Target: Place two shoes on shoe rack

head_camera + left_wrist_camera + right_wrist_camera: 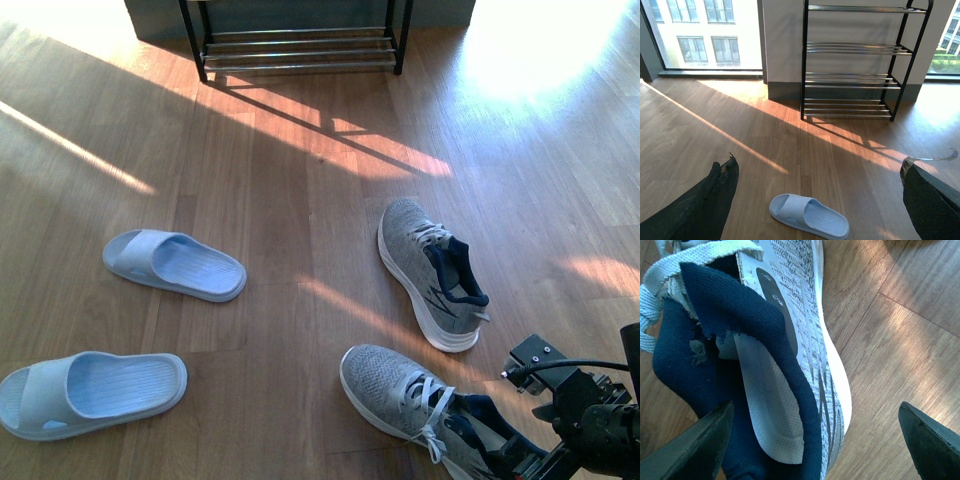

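The near grey sneaker (807,310) lies between the spread right gripper (815,415).

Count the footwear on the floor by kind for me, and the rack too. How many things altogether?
Grey sneakers: 2
Pale blue slides: 2
Shoe rack: 1
Total: 5

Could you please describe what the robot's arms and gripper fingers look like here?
The right arm is black, boxy hardware, with a thin black cable running to a small black bracket dotted with screws. The right fingers are dark, tapering wedges. The left fingers are likewise dark and matte, with frayed, worn tips.
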Controlling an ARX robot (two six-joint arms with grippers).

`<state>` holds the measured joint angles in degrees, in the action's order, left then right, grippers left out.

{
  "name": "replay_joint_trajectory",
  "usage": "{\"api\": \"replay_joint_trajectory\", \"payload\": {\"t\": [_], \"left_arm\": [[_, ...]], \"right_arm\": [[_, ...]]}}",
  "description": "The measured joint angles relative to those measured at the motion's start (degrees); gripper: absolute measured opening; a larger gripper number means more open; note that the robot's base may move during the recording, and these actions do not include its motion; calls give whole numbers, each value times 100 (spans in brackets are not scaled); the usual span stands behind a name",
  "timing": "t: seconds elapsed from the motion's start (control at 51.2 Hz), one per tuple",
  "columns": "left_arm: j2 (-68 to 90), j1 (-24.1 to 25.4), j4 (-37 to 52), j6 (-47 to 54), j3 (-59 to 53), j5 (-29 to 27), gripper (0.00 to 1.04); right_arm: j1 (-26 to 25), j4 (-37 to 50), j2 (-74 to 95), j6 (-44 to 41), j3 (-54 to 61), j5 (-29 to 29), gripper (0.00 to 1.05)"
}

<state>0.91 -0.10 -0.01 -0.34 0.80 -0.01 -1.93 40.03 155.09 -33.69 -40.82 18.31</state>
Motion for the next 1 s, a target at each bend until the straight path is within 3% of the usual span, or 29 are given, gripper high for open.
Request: {"api": "replay_joint_trajectory", "payload": {"t": [0.391,0.547,0.859,0.996], "left_arm": [[0,0,0,0,0,0,95],[0,0,0,0,0,0,95],[0,0,0,0,0,0,95],[0,0,0,0,0,0,95]], "right_arm": [[315,505,433,496,-236,-9,95],[369,704,496,782,-356,-175,68],[483,914,501,1178,-337,-179,26],[542,1172,501,1394,-192,-166,2]]}}
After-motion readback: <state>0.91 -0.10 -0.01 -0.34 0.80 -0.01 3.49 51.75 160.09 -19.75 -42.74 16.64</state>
